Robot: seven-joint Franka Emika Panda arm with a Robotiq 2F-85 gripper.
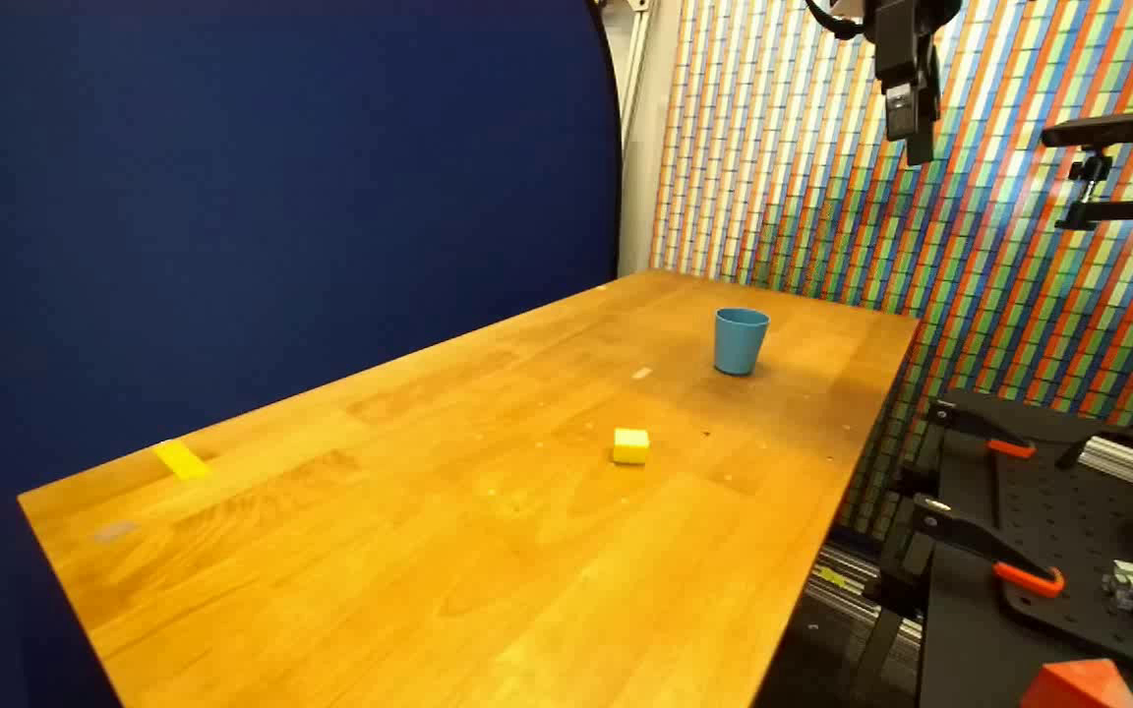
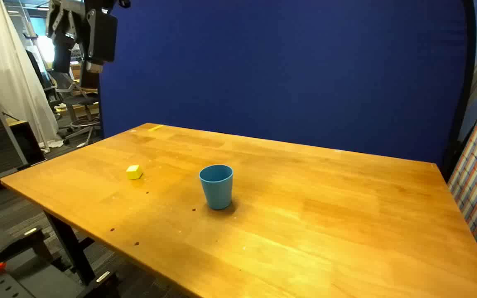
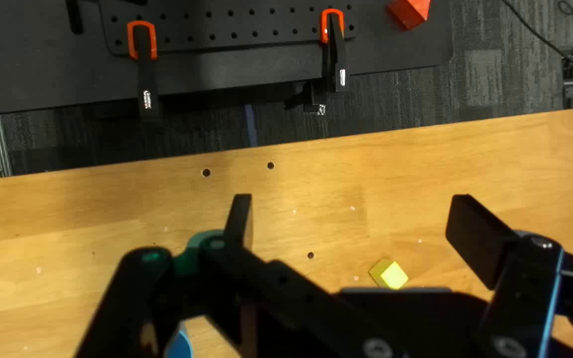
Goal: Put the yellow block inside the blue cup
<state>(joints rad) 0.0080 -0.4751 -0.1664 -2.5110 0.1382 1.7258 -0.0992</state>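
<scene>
The small yellow block [image 1: 630,446] lies on the wooden table, and it also shows in an exterior view [image 2: 134,171]. In the wrist view the block [image 3: 389,274] appears between the fingers, far below them, its lower edge at the gripper body. The blue cup [image 1: 741,341] stands upright on the table, apart from the block. It also stands upright in an exterior view [image 2: 217,190]; in the wrist view only a bit of the cup [image 3: 181,345] shows behind the left finger. My gripper [image 3: 348,231] is open and empty, high above the table in both exterior views [image 1: 909,133] [image 2: 75,72].
The wooden table [image 1: 380,551] has a dark blue screen [image 1: 281,197] along one long side. A black bench [image 3: 246,69] with orange-tipped clamps [image 3: 334,44] and a red object [image 3: 410,12] stands across a gap. A camera on an arm [image 1: 1107,128] stands beyond the table.
</scene>
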